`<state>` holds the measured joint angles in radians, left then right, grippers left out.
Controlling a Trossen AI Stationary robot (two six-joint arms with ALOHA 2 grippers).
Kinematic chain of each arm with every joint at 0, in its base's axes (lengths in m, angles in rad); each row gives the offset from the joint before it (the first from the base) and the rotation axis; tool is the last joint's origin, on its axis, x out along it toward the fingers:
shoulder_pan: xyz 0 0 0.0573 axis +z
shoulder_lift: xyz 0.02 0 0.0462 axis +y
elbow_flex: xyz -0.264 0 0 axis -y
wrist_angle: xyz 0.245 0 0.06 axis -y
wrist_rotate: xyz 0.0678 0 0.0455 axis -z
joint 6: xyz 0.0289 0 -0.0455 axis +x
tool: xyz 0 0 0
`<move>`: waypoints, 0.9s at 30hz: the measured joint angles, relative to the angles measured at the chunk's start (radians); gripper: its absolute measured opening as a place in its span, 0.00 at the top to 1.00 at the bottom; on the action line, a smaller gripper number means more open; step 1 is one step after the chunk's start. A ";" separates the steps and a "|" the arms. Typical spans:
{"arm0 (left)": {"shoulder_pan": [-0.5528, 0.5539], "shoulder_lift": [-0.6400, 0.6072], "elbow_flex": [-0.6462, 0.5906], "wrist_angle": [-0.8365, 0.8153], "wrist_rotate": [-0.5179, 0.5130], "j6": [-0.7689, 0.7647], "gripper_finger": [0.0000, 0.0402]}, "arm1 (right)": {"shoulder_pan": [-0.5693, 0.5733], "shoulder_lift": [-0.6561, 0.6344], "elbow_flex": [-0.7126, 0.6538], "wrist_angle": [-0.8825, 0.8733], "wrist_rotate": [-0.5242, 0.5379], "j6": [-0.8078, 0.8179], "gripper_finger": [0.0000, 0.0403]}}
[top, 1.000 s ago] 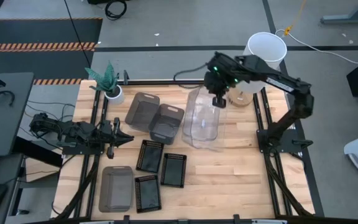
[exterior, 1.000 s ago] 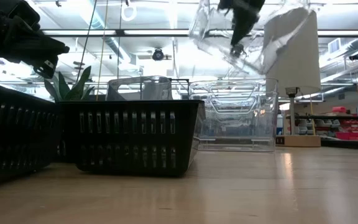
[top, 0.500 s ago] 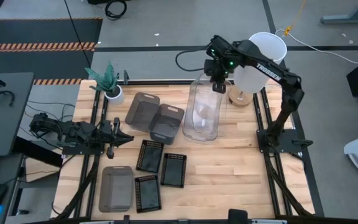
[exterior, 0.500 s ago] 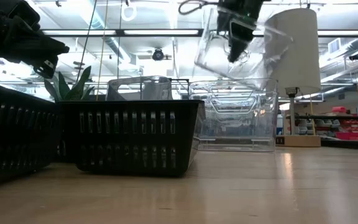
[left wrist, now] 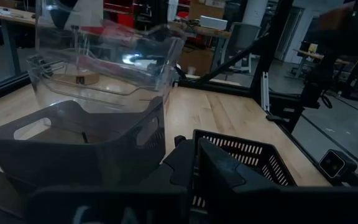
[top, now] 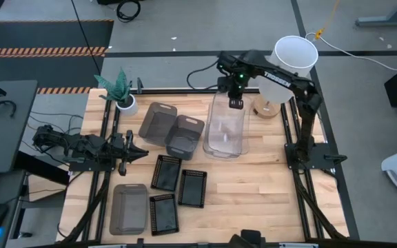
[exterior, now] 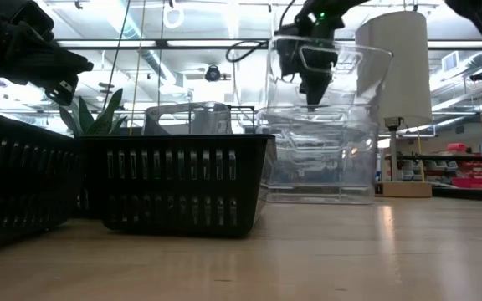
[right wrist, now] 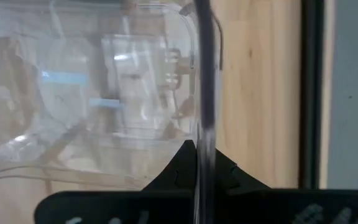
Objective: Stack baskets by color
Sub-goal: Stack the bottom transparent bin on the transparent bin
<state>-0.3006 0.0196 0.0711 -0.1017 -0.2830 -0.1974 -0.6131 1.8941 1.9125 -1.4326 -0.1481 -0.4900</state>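
Pale wood table (top: 253, 200) inside a black frame, grey concrete floor around it; shelving and ceiling lights beyond. White lamp (top: 296, 52) stands at the far right corner, potted plant (top: 119, 89) far left of it.

Right gripper (top: 235, 103), just left of the lamp: jaws pinched together on the far rim of a clear basket (top: 227, 124), held over the clear stack (exterior: 316, 163).

Left gripper (top: 128, 153), well left of the lamp past the grey baskets (top: 172, 129): jaws nearly together, holding nothing. Black slotted baskets (top: 178, 189) nearer front.

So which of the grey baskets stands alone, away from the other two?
The grey basket at the table's near left; the other two touch each other by the plant.
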 joint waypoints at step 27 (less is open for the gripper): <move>0.000 0.000 0.000 0.000 0.000 0.000 0.93 | 0.103 0.115 0.093 -0.144 0.195 0.205 0.70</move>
<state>-0.3005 0.0195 0.0711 -0.1014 -0.2832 -0.1970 -0.5101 2.0094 2.0056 -1.5762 0.0465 -0.2848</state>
